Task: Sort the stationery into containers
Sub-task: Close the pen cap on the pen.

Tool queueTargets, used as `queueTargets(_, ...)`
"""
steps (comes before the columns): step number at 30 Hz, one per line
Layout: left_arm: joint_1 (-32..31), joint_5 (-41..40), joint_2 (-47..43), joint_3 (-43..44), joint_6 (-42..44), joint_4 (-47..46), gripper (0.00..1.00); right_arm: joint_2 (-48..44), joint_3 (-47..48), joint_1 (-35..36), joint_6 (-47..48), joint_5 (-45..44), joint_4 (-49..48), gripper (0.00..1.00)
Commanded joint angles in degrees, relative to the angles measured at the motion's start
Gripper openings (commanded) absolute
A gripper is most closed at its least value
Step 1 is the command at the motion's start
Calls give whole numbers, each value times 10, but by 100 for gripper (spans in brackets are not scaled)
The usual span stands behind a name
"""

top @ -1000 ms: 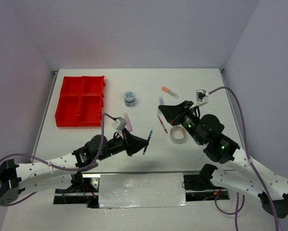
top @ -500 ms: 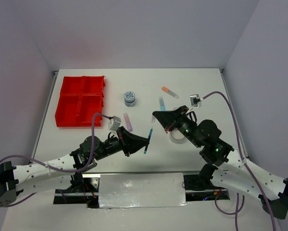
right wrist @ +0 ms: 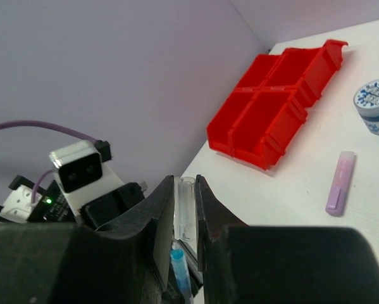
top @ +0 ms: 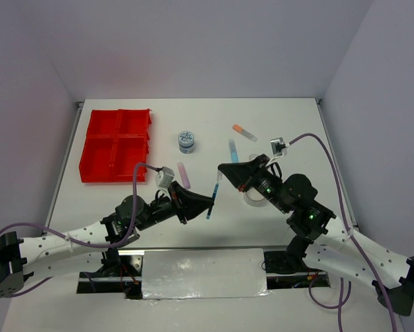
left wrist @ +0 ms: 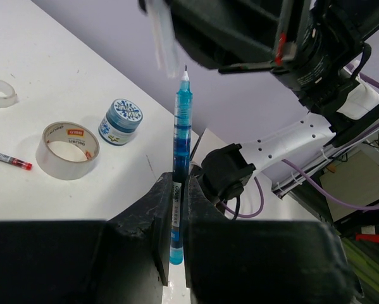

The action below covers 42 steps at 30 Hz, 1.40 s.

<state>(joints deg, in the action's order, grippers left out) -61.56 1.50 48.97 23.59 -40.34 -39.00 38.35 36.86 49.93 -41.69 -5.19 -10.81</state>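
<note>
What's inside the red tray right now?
Nothing visible: all four compartments of the red tray show bare red floors from above. The right wrist view's angle hides some floor.

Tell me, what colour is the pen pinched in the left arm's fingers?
Blue; the pen shows best in the left wrist view.

Left gripper (left wrist: 178, 196) clamping blue pen (left wrist: 181, 158) upright, tip pointing at clear cap (left wrist: 164, 38) being held by right gripper (left wrist: 176, 25), tape roll (left wrist: 68, 150), blue-lidded tub (left wrist: 121, 121), red pen (left wrist: 9, 159) lying on white table (left wrist: 50, 76)

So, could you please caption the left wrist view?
Left fingers clamp a blue pen upright; right fingers hold a clear cap above.
</note>
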Motion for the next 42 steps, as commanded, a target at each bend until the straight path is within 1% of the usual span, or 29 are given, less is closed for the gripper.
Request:
queueTargets(1,-1,-11,-11,15,22,-24,0,-2,-15,-1,4,15,-30,0)
queueTargets(10,-2,-12,-5,14,22,-20,0,-1,-12,0,12,13,-26,0)
queueTargets(14,-1,-11,4,13,17,-30,0,0,3,2,20,-2,-15,0)
queueTargets(21,-1,-11,19,13,17,-33,0,0,18,1,30,0,-9,0)
queueTargets(42,-1,-12,8,16,24,-30,0,17,0,1,26,5,-18,0)
